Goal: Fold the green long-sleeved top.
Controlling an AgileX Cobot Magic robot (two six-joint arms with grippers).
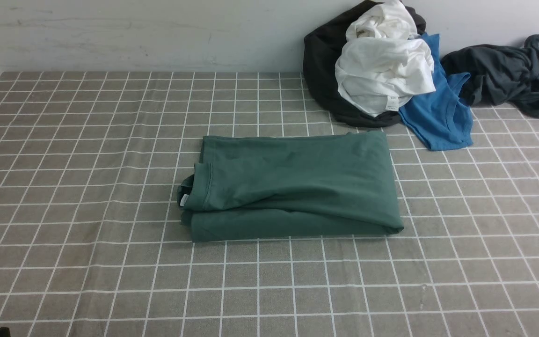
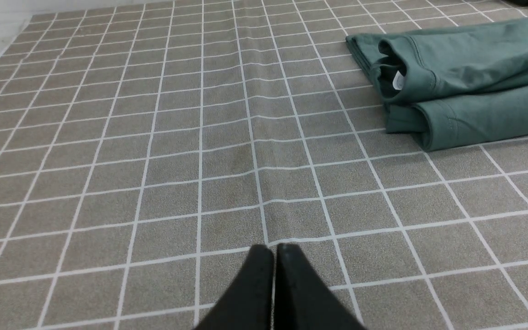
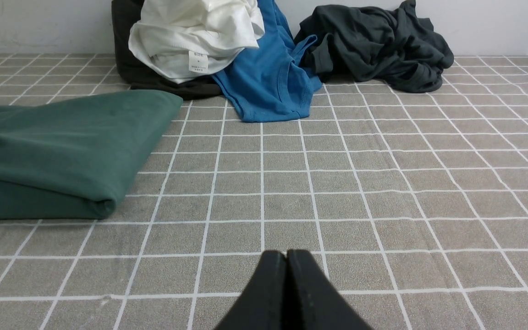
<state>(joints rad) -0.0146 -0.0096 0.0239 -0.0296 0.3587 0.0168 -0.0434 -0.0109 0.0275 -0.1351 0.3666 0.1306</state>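
The green top lies folded into a thick rectangle on the checked surface, ahead of both tools and touched by neither. The left tool has its tips pressed together on nothing, the top ahead and off to its right; the right tool is likewise closed and empty, the top ahead to its left. The folding looks finished, though hidden layers can't be checked. Beyond lie a white shirt, blue shirt and dark garment. Next, probably only a tidy-up of the collar edge.
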